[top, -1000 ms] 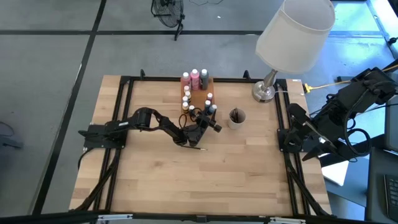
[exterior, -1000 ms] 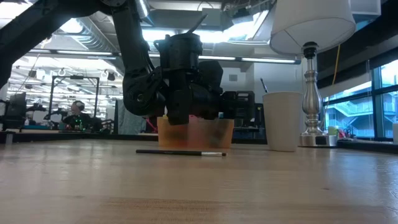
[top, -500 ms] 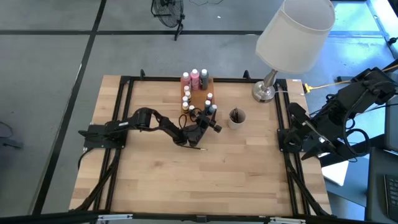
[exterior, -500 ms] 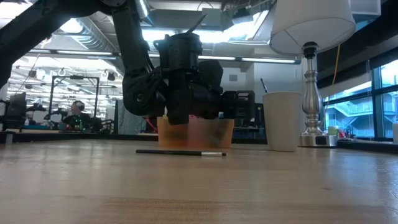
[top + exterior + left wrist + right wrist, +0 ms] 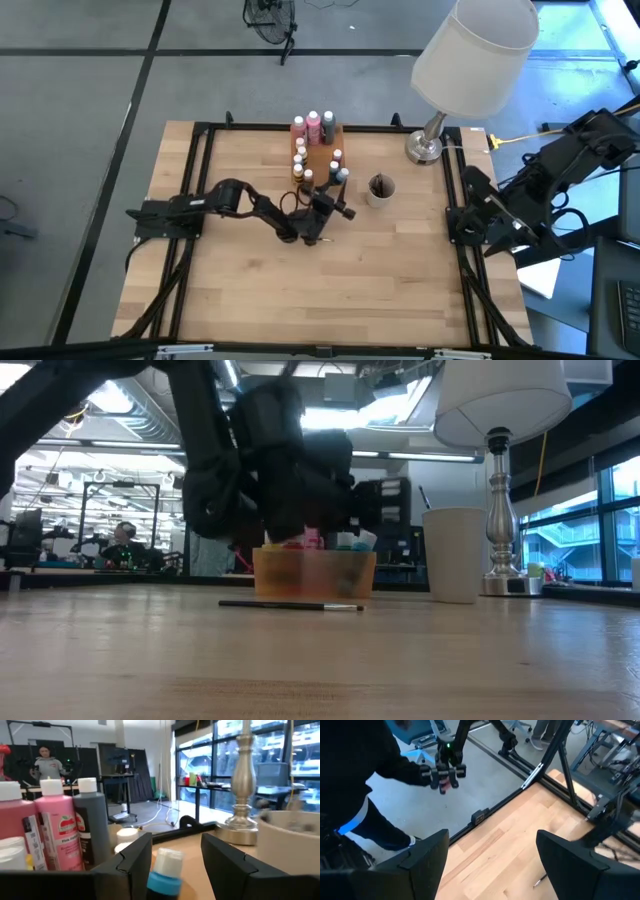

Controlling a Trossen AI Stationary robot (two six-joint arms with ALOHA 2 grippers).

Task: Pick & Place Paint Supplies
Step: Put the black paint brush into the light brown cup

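Note:
The paint supplies are small bottles standing in the orange tray (image 5: 320, 158) (image 5: 315, 575) at the table's far middle, among them pink bottles (image 5: 55, 835) and a grey one (image 5: 92, 830). A thin dark paintbrush (image 5: 318, 238) (image 5: 290, 605) lies flat on the table near the tray. My left gripper (image 5: 340, 208) (image 5: 175, 840) hovers level just near of the tray, with a white-capped blue bottle (image 5: 165, 870) beyond its part-open fingers. My right gripper (image 5: 490, 855) is open, raised beyond the table's right edge. My left gripper holds nothing between its two fingers, which come in level from the table's near left. The white cap stands lower than the fingers, tilted a little. The bottle is still in the tray, clear of the fingers.
A pale round cup (image 5: 380, 189) (image 5: 453, 555) with dark brushes stands right of the tray. A lamp with a metal foot (image 5: 428, 145) and a wide white shade (image 5: 475, 50) occupies the far right corner. Bare wood lies across the near half.
My left gripper has drawn back from the tray toward the table's near left and risen slightly, uncovering the bottle tops above the tray's rim in the low view. The brush on the table has stayed where it was.

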